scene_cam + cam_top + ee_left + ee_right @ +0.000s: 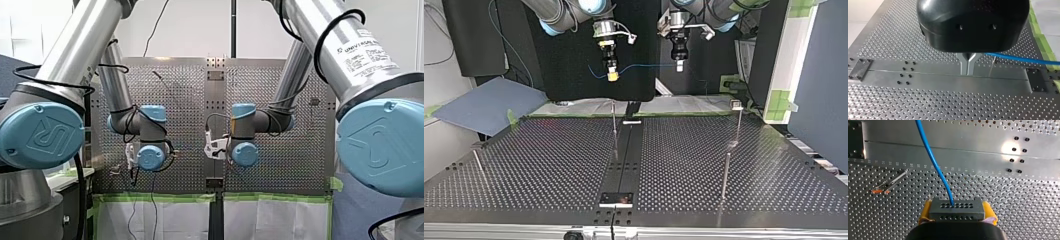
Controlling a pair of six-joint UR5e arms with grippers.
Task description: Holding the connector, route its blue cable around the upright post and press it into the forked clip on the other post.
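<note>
Two end effectors are carried high above the perforated surface, both pointed down at it. The right end effector is closed on the connector, which is clamped across its width between the yellow pads. The face with the holes is left uncovered, so the blue cable can run out unbent. The left end effector is drawn narrow, its metal fingers brought together, and the cable is seen to end at them. It is judged to be pinched there, so that a nearly level span is strung between the two tools and can be steered as one line. Nothing is yet routed: the upright post and the post topped by what is taken for the forked clip stand well below the cable and apart from it. Both forearms are brought in from the sides, with the wrists bent downward side by side over the surface's far edge in the top view.
</note>
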